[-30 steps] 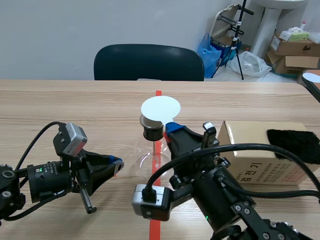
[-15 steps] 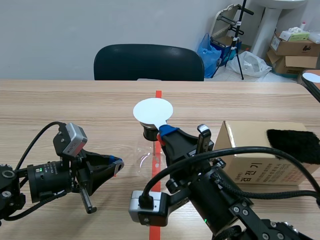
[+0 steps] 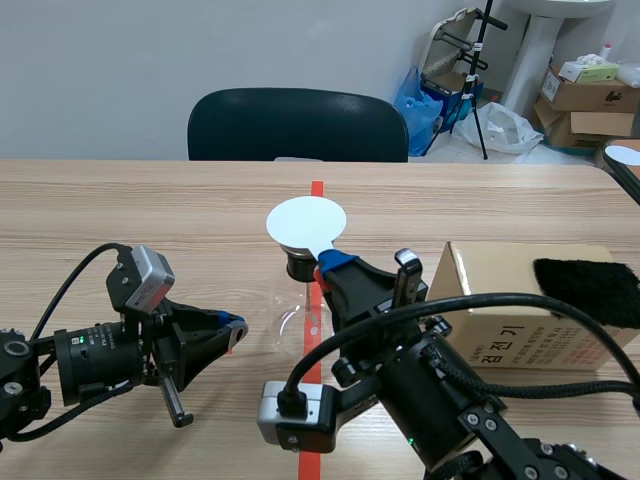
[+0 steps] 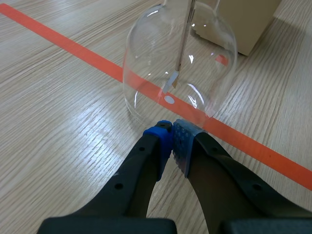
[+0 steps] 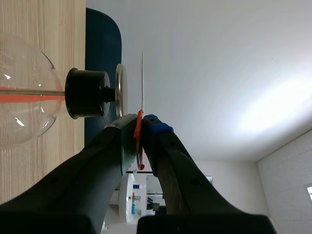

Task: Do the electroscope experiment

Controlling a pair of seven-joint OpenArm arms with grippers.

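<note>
Since a second ago the right pincer (image 3: 335,262) has carried its white disc (image 3: 306,222) leftward, over the top of the glass flask (image 3: 288,315); in the last half-second nothing shifted. Its fingers are clamped on the disc's red handle (image 5: 138,129). The disc is held just above the metal plate (image 5: 120,90) on the black stopper (image 5: 87,93), with a narrow gap between them. The left pincer (image 4: 171,134) lies low on the surface (image 3: 150,210), fingers closed together on nothing, tips just short of the flask, which stands on the red tape line (image 4: 73,48). A cardboard box (image 3: 530,320) sits to the flask's right.
</note>
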